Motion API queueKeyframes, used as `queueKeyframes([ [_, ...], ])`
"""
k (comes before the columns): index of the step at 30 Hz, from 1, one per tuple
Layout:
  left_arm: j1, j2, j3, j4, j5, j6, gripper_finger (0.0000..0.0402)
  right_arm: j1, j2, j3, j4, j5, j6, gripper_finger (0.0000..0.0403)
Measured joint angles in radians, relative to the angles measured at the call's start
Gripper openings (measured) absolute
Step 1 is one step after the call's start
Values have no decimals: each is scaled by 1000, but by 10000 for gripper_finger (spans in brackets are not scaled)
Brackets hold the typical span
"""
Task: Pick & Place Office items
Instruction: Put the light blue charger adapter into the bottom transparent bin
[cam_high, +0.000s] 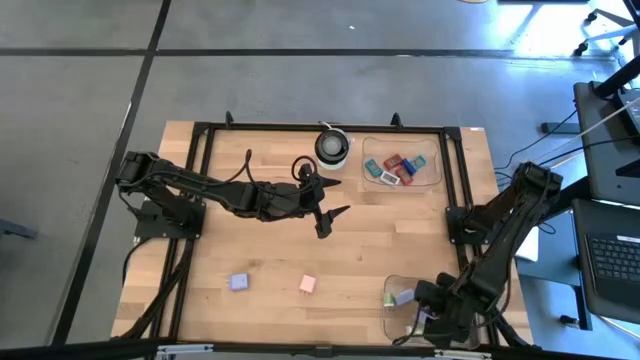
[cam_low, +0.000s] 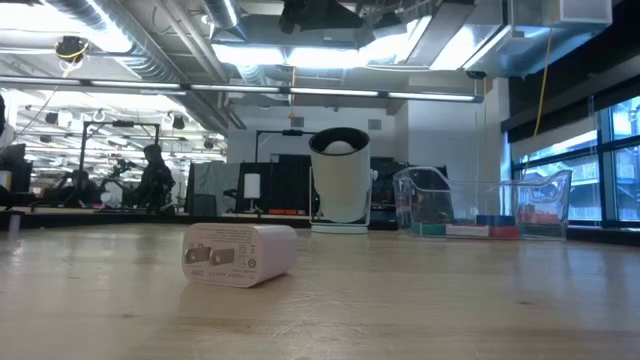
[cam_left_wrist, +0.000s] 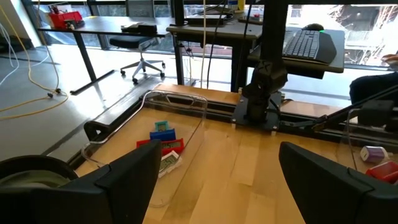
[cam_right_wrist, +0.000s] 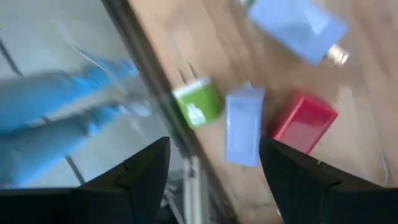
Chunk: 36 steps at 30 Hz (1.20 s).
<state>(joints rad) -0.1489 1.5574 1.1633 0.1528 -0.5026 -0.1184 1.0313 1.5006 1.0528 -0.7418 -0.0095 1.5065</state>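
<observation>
Several office items lie in the clear near-right tray (cam_high: 392, 282): a green block (cam_right_wrist: 198, 102), a lilac block (cam_right_wrist: 244, 124), a red block (cam_right_wrist: 303, 123) and a pale blue one (cam_right_wrist: 298, 25). My right gripper (cam_right_wrist: 214, 180) hovers above them, pointing steeply down, open, with nothing between its fingers; in the high view my right gripper (cam_high: 425, 315) is over the tray's near end. A lilac block (cam_high: 239, 282) and a pink block (cam_high: 308, 285) lie loose on the table. My left gripper (cam_high: 333, 207) waits open above mid-table, holding nothing.
A second clear tray (cam_high: 437, 160) at the far right holds red, blue and teal blocks. A round white-and-black object (cam_high: 333, 147) stands left of it. A black frame (cam_high: 452, 180) borders the work area. Bare wood lies between the loose blocks and the near tray.
</observation>
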Motion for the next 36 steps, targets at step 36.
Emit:
queueKeyframes([
  [36, -21, -6, 0, -600, 395, -533, 322, -181, -334, 2, 0, 1242, -99, 226],
])
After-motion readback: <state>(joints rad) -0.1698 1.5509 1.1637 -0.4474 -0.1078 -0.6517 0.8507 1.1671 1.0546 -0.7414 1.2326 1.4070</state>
